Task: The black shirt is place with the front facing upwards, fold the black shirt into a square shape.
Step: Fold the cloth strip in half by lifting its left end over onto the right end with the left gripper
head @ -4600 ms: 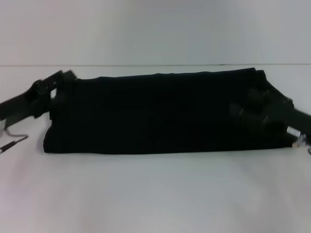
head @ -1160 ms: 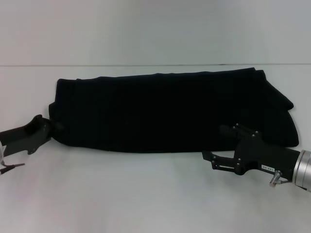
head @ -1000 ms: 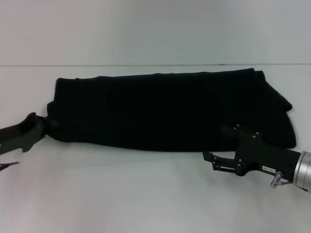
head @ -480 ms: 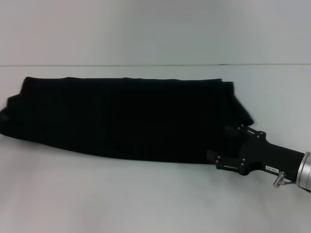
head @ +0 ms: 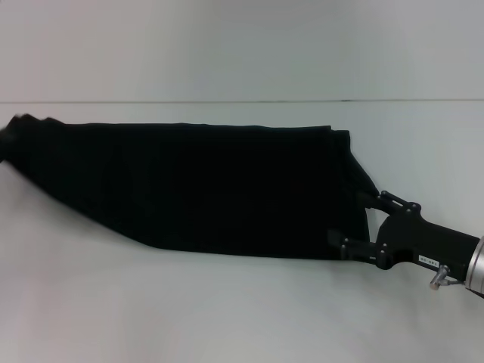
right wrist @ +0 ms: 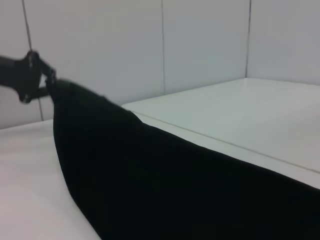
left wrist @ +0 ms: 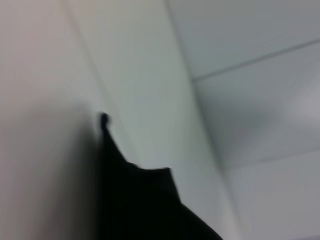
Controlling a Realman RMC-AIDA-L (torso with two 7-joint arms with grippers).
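The left gripper (right wrist: 47, 82) is far out on the left side. In the head view it is almost off the picture edge. The right wrist view shows it from far away, and there its fingers pinch the left end of the black shirt (head: 197, 185) and hold it up.

The black shirt is folded into a long band. It stretches from the left gripper across the white table (head: 227, 310) to the right gripper. Its left end is lifted high. The bottom edge slopes down toward the right. Only plain black cloth shows, with no letters. In the left wrist view a bit of the dark cloth hangs near the camera, with a white wall behind it.

The right gripper (head: 355, 246) is low on the right side, near the table. Its fingers are open around the bottom right corner of the shirt.
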